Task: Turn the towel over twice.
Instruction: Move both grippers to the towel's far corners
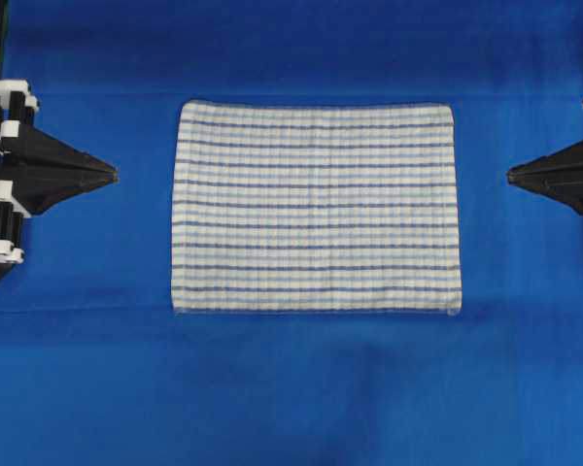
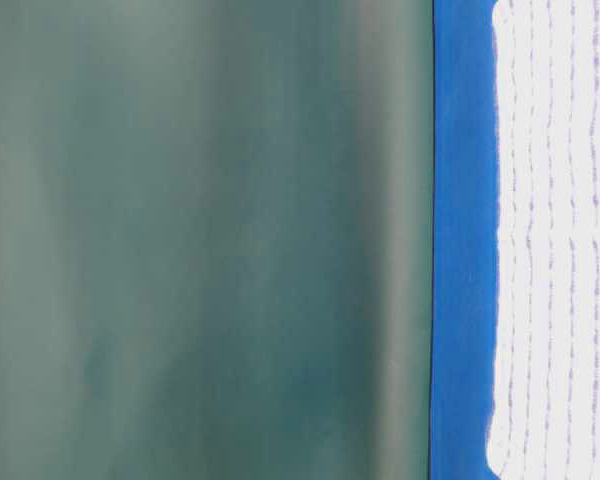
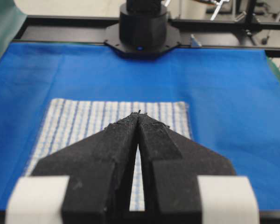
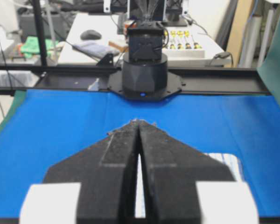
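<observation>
Starting nearest the lenses, each wrist view looks down its own closed fingers: the left gripper [image 3: 138, 114] has its black jaws pressed tip to tip with nothing between them, and the right gripper [image 4: 139, 122] is pinched together the same way, also empty. Seen from overhead, both hang back at opposite sides of the table, well apart from the cloth, tips pointing in at it.

Beyond those tips lies the towel [image 1: 316, 207], spread flat and square in the middle of the blue table covering [image 1: 291, 388], a little toward the far edge. Its stripes run side to side and no corner is folded, though the near right corner [image 1: 454, 311] looks very slightly lifted; the overhead view is too soft to be sure.

It should handle as a light, limp woven cloth: no stiffness to lever against, so it will sag and fold wherever it is unsupported, and the textured weave ought to give the pads fair grip. The thin hem lying flush on the covering is the awkward part, since jaws may pinch the blue cloth beneath as well. Best hold, in my judgement, is two corners of one long edge, one per gripper, jaws opened first, so the sheet stays taut as it is carried over.

Farthest off, the opposite arm's black base [image 4: 144, 74] stands at the table's edge.
</observation>
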